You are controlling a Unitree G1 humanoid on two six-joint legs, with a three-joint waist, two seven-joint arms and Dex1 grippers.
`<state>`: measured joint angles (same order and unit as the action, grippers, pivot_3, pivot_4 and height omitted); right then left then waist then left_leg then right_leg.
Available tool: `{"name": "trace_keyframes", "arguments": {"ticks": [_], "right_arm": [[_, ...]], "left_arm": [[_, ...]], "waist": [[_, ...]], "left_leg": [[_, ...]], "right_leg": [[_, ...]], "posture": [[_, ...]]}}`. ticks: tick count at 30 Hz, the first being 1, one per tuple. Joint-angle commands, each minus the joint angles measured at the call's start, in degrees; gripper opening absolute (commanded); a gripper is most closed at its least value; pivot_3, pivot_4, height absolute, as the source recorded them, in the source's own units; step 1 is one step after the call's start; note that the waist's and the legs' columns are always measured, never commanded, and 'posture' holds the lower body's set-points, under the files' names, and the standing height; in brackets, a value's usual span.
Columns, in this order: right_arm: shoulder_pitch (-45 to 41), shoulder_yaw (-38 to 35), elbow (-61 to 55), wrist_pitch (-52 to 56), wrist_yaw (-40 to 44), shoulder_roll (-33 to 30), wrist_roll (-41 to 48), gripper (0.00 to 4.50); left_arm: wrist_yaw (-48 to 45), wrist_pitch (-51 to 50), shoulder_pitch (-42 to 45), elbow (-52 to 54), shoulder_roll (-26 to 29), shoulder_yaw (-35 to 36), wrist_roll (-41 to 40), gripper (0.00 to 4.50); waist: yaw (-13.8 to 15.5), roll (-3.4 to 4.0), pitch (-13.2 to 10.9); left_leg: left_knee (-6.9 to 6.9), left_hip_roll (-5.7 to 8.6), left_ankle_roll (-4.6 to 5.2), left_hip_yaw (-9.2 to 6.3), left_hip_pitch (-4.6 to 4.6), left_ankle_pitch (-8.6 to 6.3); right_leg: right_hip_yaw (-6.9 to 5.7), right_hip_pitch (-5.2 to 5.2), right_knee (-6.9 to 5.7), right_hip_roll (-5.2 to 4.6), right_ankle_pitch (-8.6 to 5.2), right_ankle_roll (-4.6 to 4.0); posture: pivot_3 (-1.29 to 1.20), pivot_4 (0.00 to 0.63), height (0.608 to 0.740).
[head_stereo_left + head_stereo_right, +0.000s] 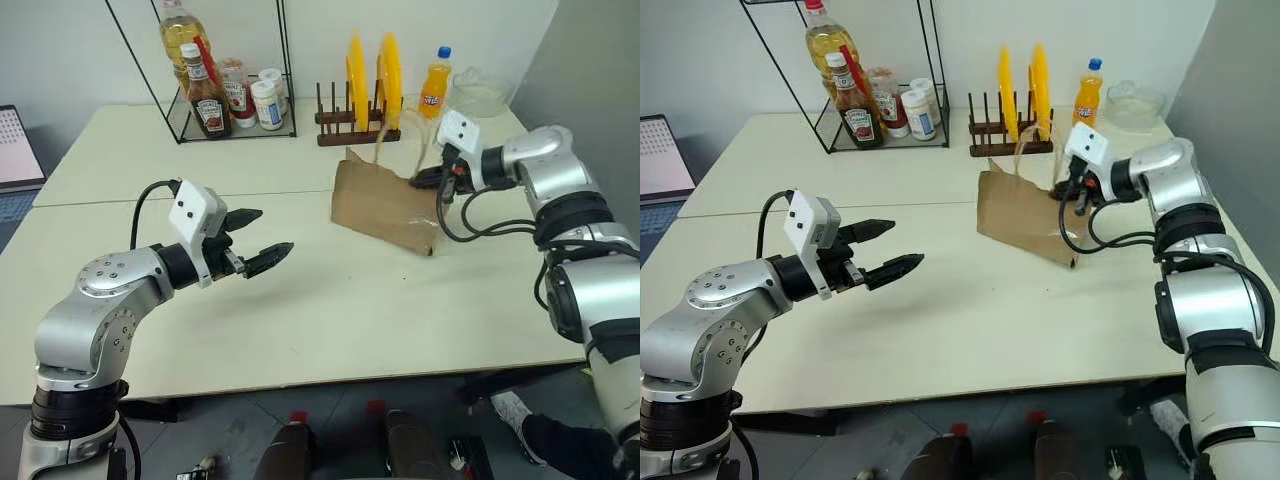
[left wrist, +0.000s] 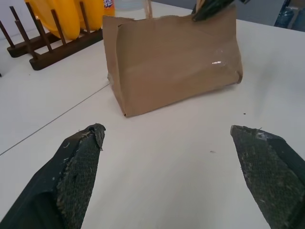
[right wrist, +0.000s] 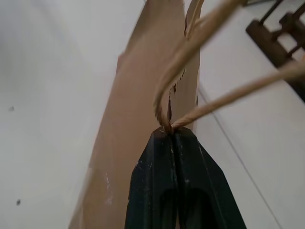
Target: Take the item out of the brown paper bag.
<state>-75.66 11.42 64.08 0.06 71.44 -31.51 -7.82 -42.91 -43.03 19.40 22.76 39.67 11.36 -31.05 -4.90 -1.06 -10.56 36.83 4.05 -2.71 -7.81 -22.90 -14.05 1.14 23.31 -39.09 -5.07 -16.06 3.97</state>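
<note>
Cola bottle cannot be made out anywhere: the brown paper bag [image 1: 385, 208] lies tipped over on the cream table [image 1: 330, 320] with its flat side up, and its inside is hidden. The bag's mouth, toward the right gripper, is partly screened by that gripper, and whether the bag's rim is caught between the fingers along with the handle cannot be told.

Nearest, the left gripper [image 1: 262, 240] hovers above the table's front half with its 2 black fingers [image 2: 78, 167] spread wide, holding and touching nothing. A broad stretch of bare tabletop lies between it and the bag, and more bare surface runs to the front edge and to the left, where a seam line crosses the top.

Further on, the right gripper [image 1: 428, 181] sits at the bag's far right end, fingers pressed together and pinching the base of a tan twisted-paper handle [image 3: 200, 45], whose loops rise from the fingertips. The bag lies a little right of the table's middle.

Beyond the bag stand a wooden rack with 2 yellow plates [image 1: 372, 72], an orange soda bottle [image 1: 435, 84] and a glass bowl [image 1: 482, 92]; at far left a wire shelf [image 1: 225, 105] holds sauce bottles and jars.
</note>
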Motion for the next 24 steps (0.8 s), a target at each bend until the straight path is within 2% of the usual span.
{"name": "trace_keyframes", "arguments": {"ticks": [1,4,7,10,11,15,24], "right_arm": [[-0.61,0.66,0.57,0.44,1.03,-2.2,-1.63,0.05],[-0.76,0.59,0.92,1.43,1.37,-2.53,-1.54,0.05],[-1.19,0.51,0.88,2.5,1.43,-1.92,-1.27,0.65],[-1.68,0.49,0.86,3.25,0.7,-1.16,-1.17,1.79],[-1.79,0.46,0.88,3.38,0.35,-1.0,-1.23,2.01],[-2.04,0.15,0.99,3.89,0.28,-0.91,-1.24,3.42],[-2.16,0.03,2.54,4.61,-1.79,0.76,-1.78,3.42]], "left_arm": [[0.04,1.46,1.38,0.41,0.04,-0.46,-0.46,4.5],[-0.29,1.92,2.1,-0.29,-0.07,-1.41,-0.26,4.5],[-0.64,2.31,3.11,-1.16,-0.01,-2.13,-0.25,4.5],[-1.0,2.62,3.91,-1.92,0.21,-2.66,-0.25,4.5],[-1.09,2.74,4.0,-2.11,0.29,-2.77,-0.22,4.5],[-1.37,3.11,3.72,-2.29,0.46,-2.97,-0.2,4.5],[-1.27,3.9,3.33,-2.52,0.18,-3.37,0.61,4.5]], "waist": [[0.18,0.0,0.0],[0.53,0.0,0.0],[0.98,0.0,0.0],[1.34,0.0,0.0],[1.33,0.0,0.0],[1.29,0.0,0.0],[1.3,0.0,0.0]], "left_leg": [[0.01,0.0,0.0,-0.01,-0.01,0.0],[0.05,0.05,0.0,-0.02,-0.01,0.0],[0.07,0.07,0.0,-0.04,-0.02,0.0],[0.05,0.06,0.0,-0.03,-0.02,0.0],[0.04,0.06,0.0,-0.03,-0.02,0.0],[0.02,0.05,0.0,-0.01,-0.02,0.0],[0.03,0.05,0.0,-0.01,-0.02,0.0]], "right_leg": [[-0.04,-0.02,0.0,0.0,0.0,0.0],[-0.04,-0.08,0.01,0.0,0.0,0.0],[-0.05,-0.09,0.02,-0.01,0.01,-0.01],[-0.05,-0.06,0.02,0.0,0.01,-0.01],[-0.05,-0.05,0.02,0.0,0.01,-0.01],[-0.03,-0.03,0.03,0.0,0.01,-0.01],[-0.04,-0.03,0.03,0.0,0.01,-0.01]], "posture": [[0.0,0.15,0.74],[0.0,0.15,0.74],[0.0,0.15,0.74],[0.0,0.15,0.74],[0.0,0.15,0.74],[0.0,0.15,0.74],[0.0,0.15,0.74]]}}
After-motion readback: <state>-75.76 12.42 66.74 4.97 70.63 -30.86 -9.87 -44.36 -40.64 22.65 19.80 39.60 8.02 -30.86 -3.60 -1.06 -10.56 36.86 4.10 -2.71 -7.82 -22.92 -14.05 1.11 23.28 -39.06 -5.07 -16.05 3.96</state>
